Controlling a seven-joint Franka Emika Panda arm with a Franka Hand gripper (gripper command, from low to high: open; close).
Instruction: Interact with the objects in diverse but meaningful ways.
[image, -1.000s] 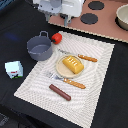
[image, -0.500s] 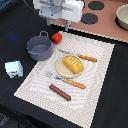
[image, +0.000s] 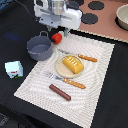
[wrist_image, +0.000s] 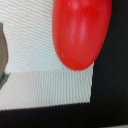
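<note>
Gripper (image: 58, 31) (grasp unclear) hangs over red tomato (image: 57, 37) on striped placemat (image: 95, 75).

Setting: toy kitchen play table. Evidence: striped placemat (image: 95, 70) on a black table (image: 112, 107); on the placemat, a round plate (image: 61, 67) holding toy bread (image: 73, 63); beyond the placemat's far edge, a play stove top (image: 107, 22) with black burners (image: 90, 18)
</note>
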